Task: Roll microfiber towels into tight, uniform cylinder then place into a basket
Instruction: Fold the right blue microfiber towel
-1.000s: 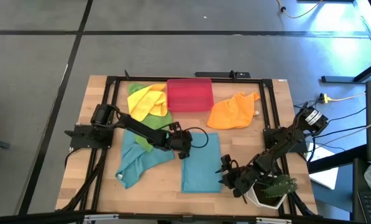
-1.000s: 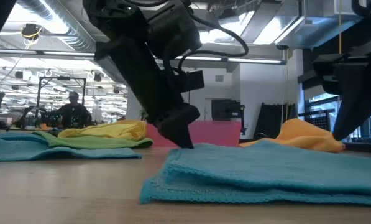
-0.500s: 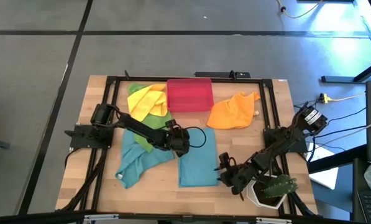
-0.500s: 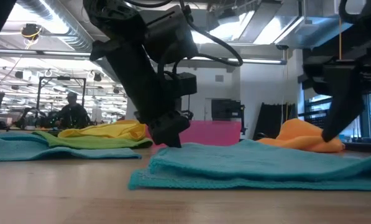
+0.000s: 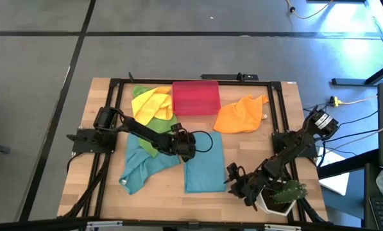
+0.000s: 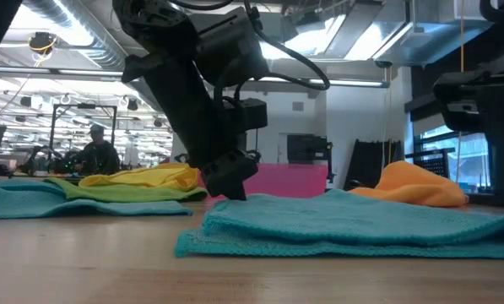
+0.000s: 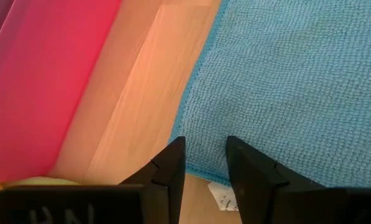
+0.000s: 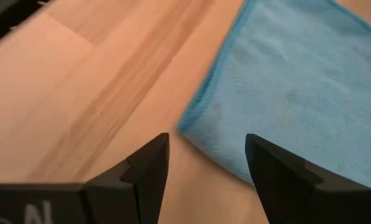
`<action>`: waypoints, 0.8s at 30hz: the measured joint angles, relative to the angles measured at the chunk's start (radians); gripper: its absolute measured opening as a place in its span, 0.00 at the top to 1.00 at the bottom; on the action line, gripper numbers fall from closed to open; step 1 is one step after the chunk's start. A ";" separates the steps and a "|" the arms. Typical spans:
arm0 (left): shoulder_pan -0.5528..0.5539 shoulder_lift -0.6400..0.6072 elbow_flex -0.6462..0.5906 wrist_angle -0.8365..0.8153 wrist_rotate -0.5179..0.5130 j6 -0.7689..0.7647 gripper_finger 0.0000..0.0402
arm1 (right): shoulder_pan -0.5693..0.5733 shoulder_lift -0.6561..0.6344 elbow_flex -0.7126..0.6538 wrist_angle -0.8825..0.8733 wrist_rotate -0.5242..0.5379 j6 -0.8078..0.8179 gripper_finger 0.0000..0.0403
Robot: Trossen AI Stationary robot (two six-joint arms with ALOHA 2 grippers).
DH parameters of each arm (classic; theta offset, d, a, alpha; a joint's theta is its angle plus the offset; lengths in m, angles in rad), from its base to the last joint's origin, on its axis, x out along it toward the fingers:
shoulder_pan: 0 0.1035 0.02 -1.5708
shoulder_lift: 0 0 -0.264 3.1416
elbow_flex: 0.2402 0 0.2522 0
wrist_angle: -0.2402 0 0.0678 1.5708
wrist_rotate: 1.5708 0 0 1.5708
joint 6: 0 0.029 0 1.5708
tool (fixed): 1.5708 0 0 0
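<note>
Tabletop (image 5: 242, 144) fills the middle of the high view, and on it we see the flat teal towel (image 5: 203, 170) at lower centre, with the left pincer (image 5: 187, 153) at its upper-left corner. The right pincer (image 5: 237, 183) sits just off the towel's lower-right corner, next to a white plant pot (image 5: 274, 200). The red basket (image 5: 195, 97) lies at upper centre, a yellow towel (image 5: 151, 105) over a green one to its left, an orange towel (image 5: 240, 115) to its right, and a second teal towel (image 5: 138, 170) at lower left.

Low view: the left arm comes down onto the teal towel's far edge.

Left wrist view: narrowly parted fingers (image 7: 166, 168) straddle the towel's edge; we cannot tell whether they clamp it.

Right wrist view: wide-apart fingers (image 8: 145, 168) hover empty over the towel's corner.
</note>
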 joint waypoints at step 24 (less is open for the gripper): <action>0.000 0.000 -0.001 0.005 0.001 -0.002 0.74 | 0.002 0.135 0.004 0.116 -0.003 -0.052 0.55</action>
